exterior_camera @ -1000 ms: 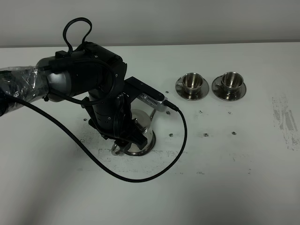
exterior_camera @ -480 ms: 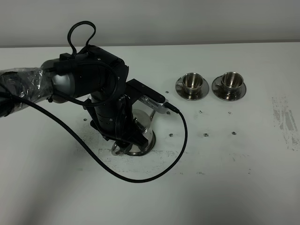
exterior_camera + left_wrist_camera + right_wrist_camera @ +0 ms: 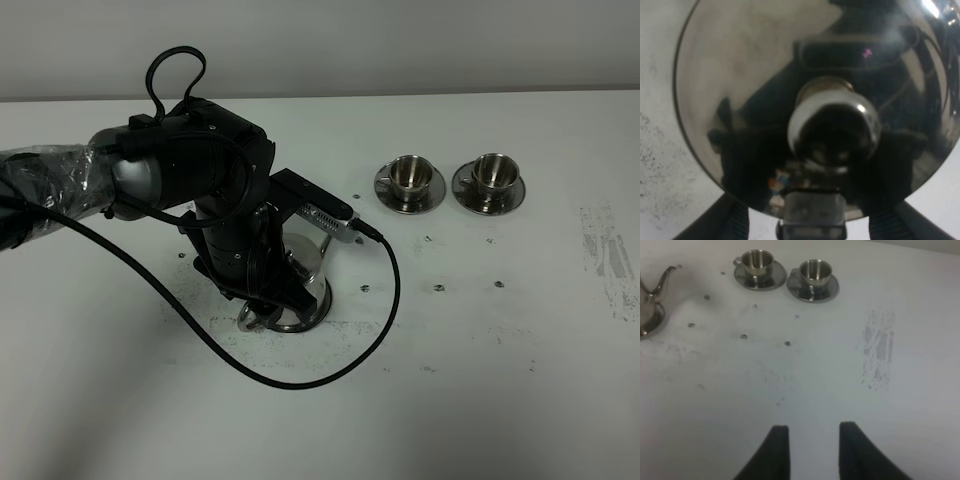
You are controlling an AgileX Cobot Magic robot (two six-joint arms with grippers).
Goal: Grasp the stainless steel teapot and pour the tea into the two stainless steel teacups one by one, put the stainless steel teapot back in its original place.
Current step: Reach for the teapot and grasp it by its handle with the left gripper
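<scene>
The stainless steel teapot (image 3: 308, 276) stands on its wide saucer, the original place (image 3: 312, 320), left of centre on the table. My left arm hangs right over it and hides most of it. In the left wrist view the domed lid (image 3: 740, 75) and its knob (image 3: 832, 125) fill the picture. My left gripper (image 3: 812, 222) is open, its fingers (image 3: 735, 225) standing either side of the looped handle (image 3: 250, 318) with gaps. The two stainless steel teacups (image 3: 408, 173) (image 3: 492, 172) sit on their saucers at the back right. No tea shows. My right gripper (image 3: 813, 426) is open over bare table, holding nothing.
A black cable (image 3: 390, 300) loops from the left wrist across the table in front of the teapot. The white table (image 3: 480, 380) carries small dark specks and a grey scuffed patch (image 3: 605, 255) at the right. The right wrist view shows the teapot's spout (image 3: 660, 280) and both cups (image 3: 758, 260) (image 3: 815, 270).
My left arm has shifted very slightly over the teapot. The teapot, both cups and the right gripper stay where they were.
</scene>
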